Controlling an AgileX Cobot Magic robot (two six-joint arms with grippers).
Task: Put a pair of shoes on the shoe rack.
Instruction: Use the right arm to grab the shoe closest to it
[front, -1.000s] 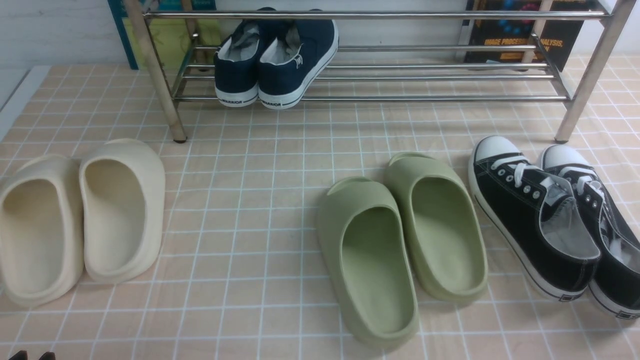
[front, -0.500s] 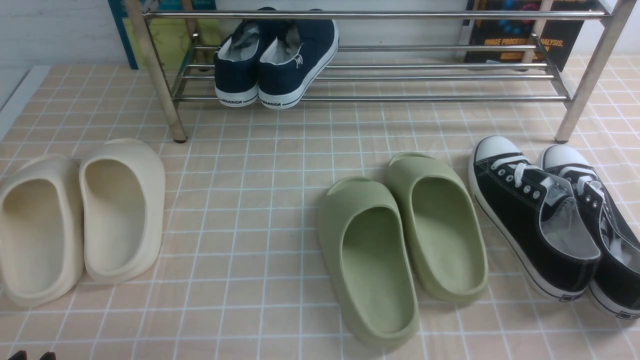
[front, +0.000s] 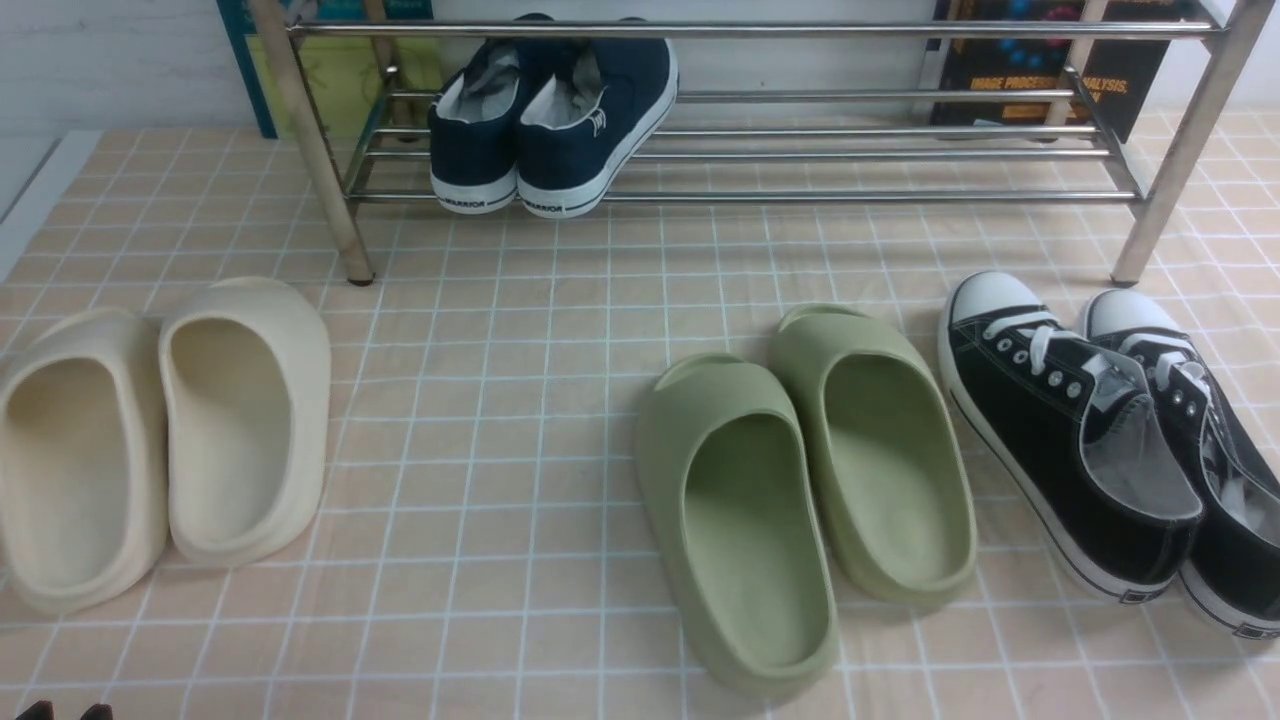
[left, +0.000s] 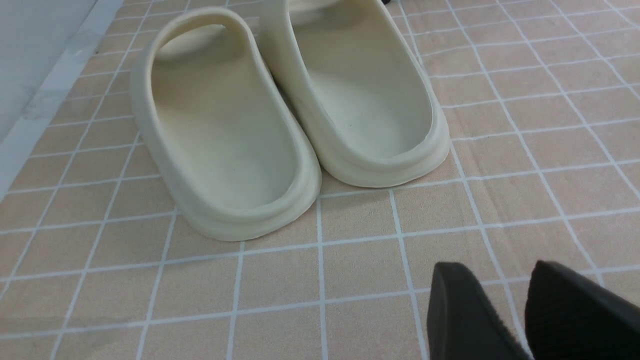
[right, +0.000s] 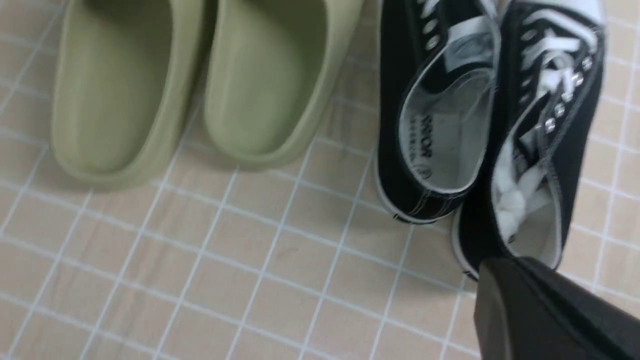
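Currently, the black sneakers (front: 1120, 450) sit together on the tiled floor (front: 480, 420), right of the green slides (front: 800, 480) and nearer than the shoe rack (front: 750, 197). The right pincer (right: 505, 265) points toward them, closed and empty; the left pincer (left: 492, 270) hangs near the cream slides (left: 290, 120), slightly parted, empty.

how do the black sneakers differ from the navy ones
The black sneakers stand on the tiled floor, while the navy sneakers sit on the rack's lower shelf. The black sneakers' toe caps point toward the rack in full view; the navy sneakers' toes are partly hidden behind a bar. White laces show on the black sneakers, none on the navy sneakers. Both pairs have white soles.
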